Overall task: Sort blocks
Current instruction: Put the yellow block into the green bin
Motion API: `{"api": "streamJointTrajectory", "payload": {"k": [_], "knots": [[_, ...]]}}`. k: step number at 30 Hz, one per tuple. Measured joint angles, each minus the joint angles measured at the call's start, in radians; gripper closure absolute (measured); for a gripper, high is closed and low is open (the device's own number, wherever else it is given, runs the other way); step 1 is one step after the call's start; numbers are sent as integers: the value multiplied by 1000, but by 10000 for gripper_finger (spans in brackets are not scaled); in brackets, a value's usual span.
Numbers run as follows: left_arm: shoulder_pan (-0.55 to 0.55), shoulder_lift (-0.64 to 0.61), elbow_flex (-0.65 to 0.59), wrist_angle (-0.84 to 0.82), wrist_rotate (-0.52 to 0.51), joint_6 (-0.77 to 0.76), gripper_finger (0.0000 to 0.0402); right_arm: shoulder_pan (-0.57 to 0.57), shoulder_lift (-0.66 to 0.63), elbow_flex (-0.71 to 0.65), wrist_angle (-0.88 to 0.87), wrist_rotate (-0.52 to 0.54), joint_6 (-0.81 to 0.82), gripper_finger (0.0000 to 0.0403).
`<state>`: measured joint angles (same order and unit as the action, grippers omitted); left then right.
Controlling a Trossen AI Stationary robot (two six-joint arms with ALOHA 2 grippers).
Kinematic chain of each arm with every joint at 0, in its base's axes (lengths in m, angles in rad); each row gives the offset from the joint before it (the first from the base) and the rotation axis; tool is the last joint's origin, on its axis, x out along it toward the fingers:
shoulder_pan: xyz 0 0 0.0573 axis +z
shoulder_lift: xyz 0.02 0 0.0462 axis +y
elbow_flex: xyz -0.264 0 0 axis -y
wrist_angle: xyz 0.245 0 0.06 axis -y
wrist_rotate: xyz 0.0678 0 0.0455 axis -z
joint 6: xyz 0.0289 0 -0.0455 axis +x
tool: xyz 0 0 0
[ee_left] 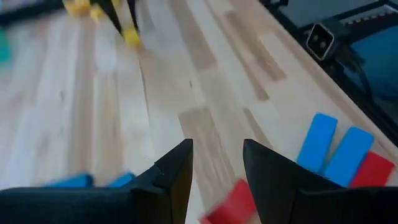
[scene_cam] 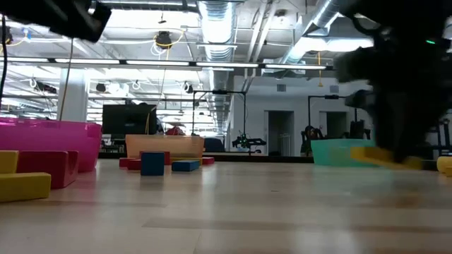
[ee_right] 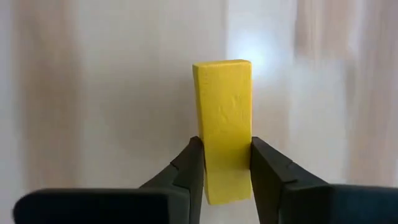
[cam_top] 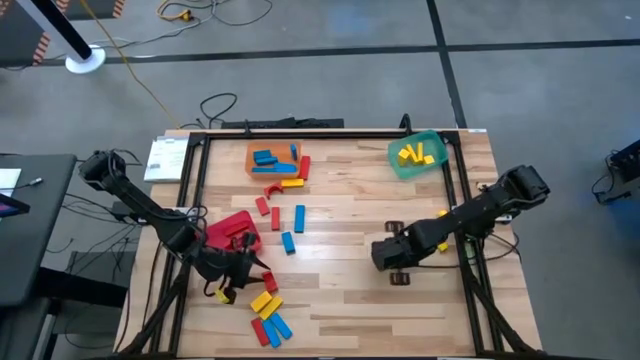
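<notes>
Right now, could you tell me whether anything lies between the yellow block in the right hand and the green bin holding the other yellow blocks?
Nothing visible does. The right hand is closed on the yellow block over bare wood in the right half of the table. The stretch from there to the green bin at the far right corner shows no blocks; most of the loose ones lie on the left half.
</notes>
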<state>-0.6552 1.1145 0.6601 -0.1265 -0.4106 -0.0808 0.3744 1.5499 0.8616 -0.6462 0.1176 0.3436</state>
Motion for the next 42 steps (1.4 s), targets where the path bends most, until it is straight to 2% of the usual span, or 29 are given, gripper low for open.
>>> {"api": "streamJointTrajectory", "payload": {"k": [8, 13, 20, 25, 30, 36, 42], "knots": [[-1, 0, 0, 199, -71, 322, 264, -1, 5, 89, 265, -76, -25, 289], [0, 0, 0, 296, -80, 493, 264, -2, 3, 125, 391, -129, -59, 289], [20, 12, 0, 367, -80, 625, 260, -5, 9, 161, 548, -172, -116, 289], [40, 104, 5, 465, -36, 726, 228, -17, 9, 179, 599, -177, -152, 289], [64, 222, 82, 495, -58, 801, 193, -30, 9, 180, 602, -177, -158, 289], [124, 342, 204, 495, -56, 872, 184, -34, 9, 180, 603, -177, -158, 289], [192, 449, 356, 328, 40, 838, 184, -36, 9, 180, 601, -177, -161, 289]]}}
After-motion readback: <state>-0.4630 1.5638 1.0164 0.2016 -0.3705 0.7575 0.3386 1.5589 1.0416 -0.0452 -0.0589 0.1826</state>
